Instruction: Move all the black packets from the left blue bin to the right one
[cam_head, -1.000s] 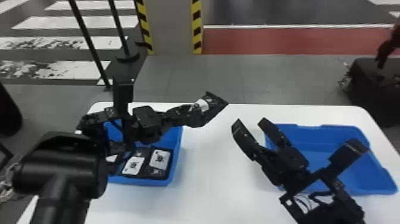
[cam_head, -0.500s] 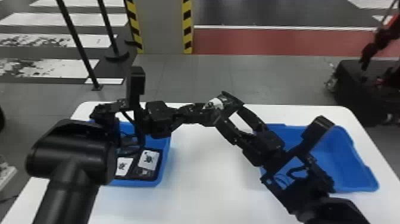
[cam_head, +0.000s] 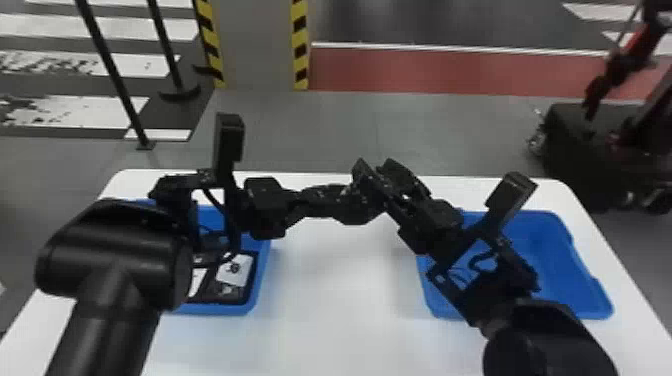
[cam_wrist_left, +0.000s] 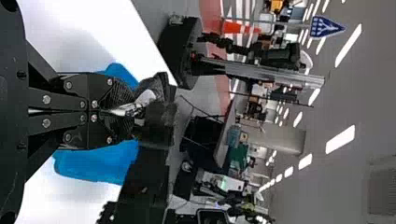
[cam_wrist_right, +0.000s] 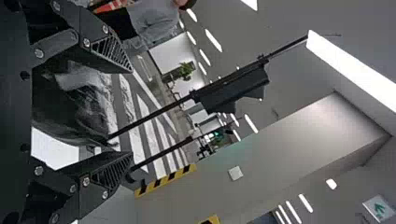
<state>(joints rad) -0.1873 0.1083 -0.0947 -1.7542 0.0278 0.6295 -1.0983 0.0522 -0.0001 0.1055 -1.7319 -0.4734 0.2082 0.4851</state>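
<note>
Lying in the left blue bin (cam_head: 263, 260) are black packets (cam_head: 235, 270). The left gripper (cam_head: 352, 200) pinches another black packet (cam_wrist_right: 70, 112) up between the bins. It sits between the right gripper's (cam_head: 378, 170) spread-out fingers. The right blue bin (cam_head: 560, 260) is on the right.

Crinkled, glossy packet (cam_wrist_right: 77, 109); smooth plastic right bin (cam_head: 560, 265)

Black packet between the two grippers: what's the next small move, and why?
I'd close the right gripper on the black packet before the left gripper lets go. The packet lies between the right gripper's open fingers, and the left gripper is shut on it, so this looks like a handover.
</note>
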